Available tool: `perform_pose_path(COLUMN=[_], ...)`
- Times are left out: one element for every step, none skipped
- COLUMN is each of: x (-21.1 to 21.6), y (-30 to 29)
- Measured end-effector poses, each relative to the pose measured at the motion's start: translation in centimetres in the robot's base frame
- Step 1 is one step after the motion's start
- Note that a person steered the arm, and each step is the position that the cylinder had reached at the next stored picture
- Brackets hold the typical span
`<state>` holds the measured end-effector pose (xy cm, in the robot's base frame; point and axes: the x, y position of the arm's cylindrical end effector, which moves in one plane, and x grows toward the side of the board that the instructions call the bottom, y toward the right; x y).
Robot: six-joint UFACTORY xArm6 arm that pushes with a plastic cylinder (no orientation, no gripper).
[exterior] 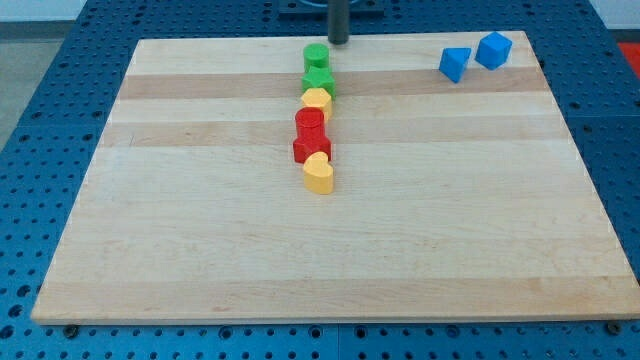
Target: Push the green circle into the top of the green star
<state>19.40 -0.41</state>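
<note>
A wide, pale wooden board point(200, 220) is seen filling most of the frame, laid on a blue perforated table point(40, 120) that shows at the edges.

Near the upper middle of the frame, a short column of six blocks is lined up from top to bottom, each touching or almost touching the next. At the top of the column the green circle point(316, 56) is found, and the green star point(319, 81) is placed directly below it, the two apparently in contact. Under these a yellow block point(317, 101) of unclear shape is set, then a red circle point(309, 122), then another red block point(312, 146) of unclear shape, and last a yellow heart-like block point(319, 174).

In the upper right of the frame, two blue blocks are seen just beside each other: a blue cube point(493, 49) and, to its left, a smaller blue block point(455, 64).

The dark rod is seen coming down from the top edge, and my tip point(338, 42) is held just above and to the right of the green circle, near it but apart. The rod is a single plain piece, with nothing that spreads or pinches.
</note>
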Motion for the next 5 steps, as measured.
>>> perform_pose_path(x=[0.0,0.7,2.8,3.4,2.1], y=[-6.0,-9.6,-9.3,-8.1,-6.6])
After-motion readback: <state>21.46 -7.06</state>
